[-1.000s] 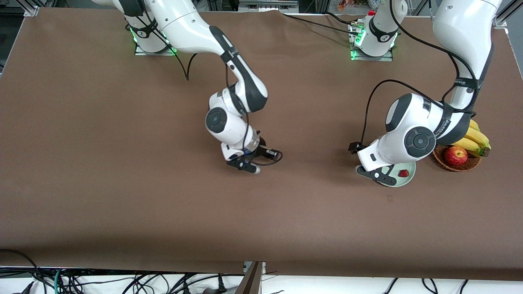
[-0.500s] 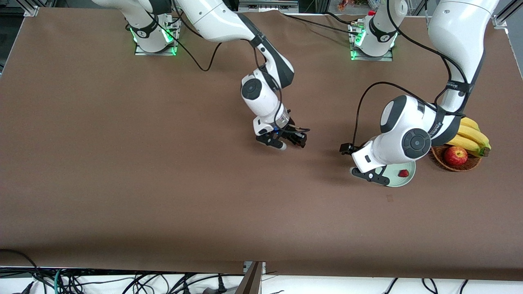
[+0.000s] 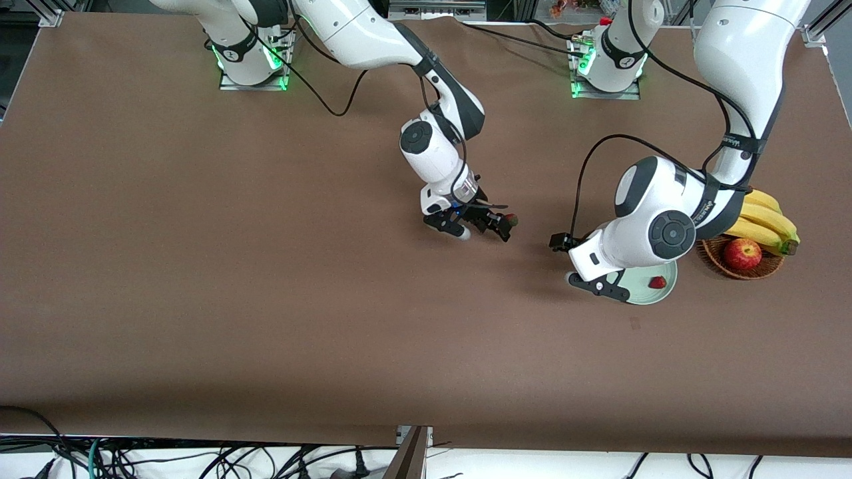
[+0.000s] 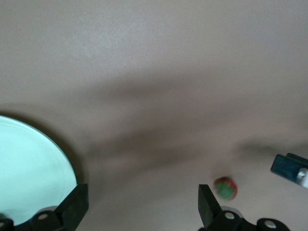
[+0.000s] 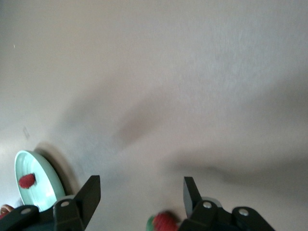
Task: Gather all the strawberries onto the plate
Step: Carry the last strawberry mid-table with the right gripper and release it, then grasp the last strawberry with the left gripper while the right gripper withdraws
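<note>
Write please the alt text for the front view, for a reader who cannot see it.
Over the middle of the brown table, the right gripper stands open with a strawberry at its fingertips. The open left gripper hangs over the green plate, which holds one strawberry, beside a basket with an apple and bananas.

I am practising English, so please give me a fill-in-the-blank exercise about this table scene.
1. One strawberry lies on the mint-green ____.
2. The apple sits in the wicker ____.
3. Beside the apple lie yellow ____.
4. The left gripper is over the plate's ____.

Missing words: plate; basket; bananas; rim
</note>
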`<state>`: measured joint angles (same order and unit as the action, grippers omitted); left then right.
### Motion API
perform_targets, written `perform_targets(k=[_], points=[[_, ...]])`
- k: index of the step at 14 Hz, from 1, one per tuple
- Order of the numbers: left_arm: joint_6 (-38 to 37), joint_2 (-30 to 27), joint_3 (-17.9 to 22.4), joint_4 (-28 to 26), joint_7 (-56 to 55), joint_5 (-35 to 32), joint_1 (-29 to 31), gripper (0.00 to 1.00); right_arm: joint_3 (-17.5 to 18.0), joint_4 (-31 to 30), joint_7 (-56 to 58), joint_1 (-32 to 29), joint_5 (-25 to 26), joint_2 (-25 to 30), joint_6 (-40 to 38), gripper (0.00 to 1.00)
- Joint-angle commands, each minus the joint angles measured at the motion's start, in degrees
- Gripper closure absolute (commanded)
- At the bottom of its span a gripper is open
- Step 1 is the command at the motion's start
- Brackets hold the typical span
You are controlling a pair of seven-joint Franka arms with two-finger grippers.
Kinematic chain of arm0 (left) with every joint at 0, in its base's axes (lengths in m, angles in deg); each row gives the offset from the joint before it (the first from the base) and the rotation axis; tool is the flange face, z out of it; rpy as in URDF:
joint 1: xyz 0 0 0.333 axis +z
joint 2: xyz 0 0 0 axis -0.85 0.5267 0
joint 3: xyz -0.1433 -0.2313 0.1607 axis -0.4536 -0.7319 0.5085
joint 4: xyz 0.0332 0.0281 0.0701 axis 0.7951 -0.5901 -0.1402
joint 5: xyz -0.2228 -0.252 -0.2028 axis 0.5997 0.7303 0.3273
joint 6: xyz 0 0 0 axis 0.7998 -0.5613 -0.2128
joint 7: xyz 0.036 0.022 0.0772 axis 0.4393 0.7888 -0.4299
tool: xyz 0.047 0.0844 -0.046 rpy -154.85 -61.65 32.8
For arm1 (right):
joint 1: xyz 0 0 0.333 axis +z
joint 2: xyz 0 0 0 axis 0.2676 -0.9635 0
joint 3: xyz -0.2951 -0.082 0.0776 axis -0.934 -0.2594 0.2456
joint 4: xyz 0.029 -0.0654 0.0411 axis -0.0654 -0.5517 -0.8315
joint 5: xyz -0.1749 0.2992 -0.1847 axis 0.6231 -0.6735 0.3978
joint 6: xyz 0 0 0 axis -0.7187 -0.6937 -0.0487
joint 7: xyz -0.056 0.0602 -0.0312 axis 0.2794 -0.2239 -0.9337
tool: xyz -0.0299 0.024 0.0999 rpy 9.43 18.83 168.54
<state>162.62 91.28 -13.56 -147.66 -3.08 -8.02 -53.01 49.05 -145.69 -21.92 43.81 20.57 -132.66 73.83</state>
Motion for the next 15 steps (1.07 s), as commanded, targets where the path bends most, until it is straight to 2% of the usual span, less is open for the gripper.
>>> perform_targets(k=[1,4,6,9,11,13,15], points=[[0.5,-0.4,0.0,-0.4,-4.7,1.3,-1.6,0.0,-0.8,0.2,0.9,-3.2,0.2,3.2,-8.4,0.22],[0.4,-2.1,-1.1,-4.7,-10.9,1.3,-1.9,0.0,-3.3,0.2,4.1,-6.7,3.8,7.6,-22.0,0.22],[1.7,-2.6,-2.9,-7.7,-15.4,1.3,-1.9,0.0,-4.2,0.4,10.1,-10.6,4.0,10.5,-31.2,0.2],[8.5,-2.6,-5.3,-12.7,-23.1,1.3,-1.9,0.0,-4.2,0.4,20.7,-18.3,4.0,15.0,-43.9,0.15],[15.4,-2.6,-5.9,-18.2,-27.8,0.9,-2.1,0.0,-4.2,0.4,26.0,-22.7,4.2,17.6,-50.4,0.12],[21.7,-2.8,-6.9,-22.5,-31.3,0.9,-2.2,0.0,-7.4,0.3,28.9,-23.3,7.9,20.6,-54.9,0.03],[22.9,-2.8,-7.2,-24.2,-32.7,0.8,-2.6,0.0,-9.1,0.3,31.7,-23.3,12.0,23.7,-60.1,0.01]])
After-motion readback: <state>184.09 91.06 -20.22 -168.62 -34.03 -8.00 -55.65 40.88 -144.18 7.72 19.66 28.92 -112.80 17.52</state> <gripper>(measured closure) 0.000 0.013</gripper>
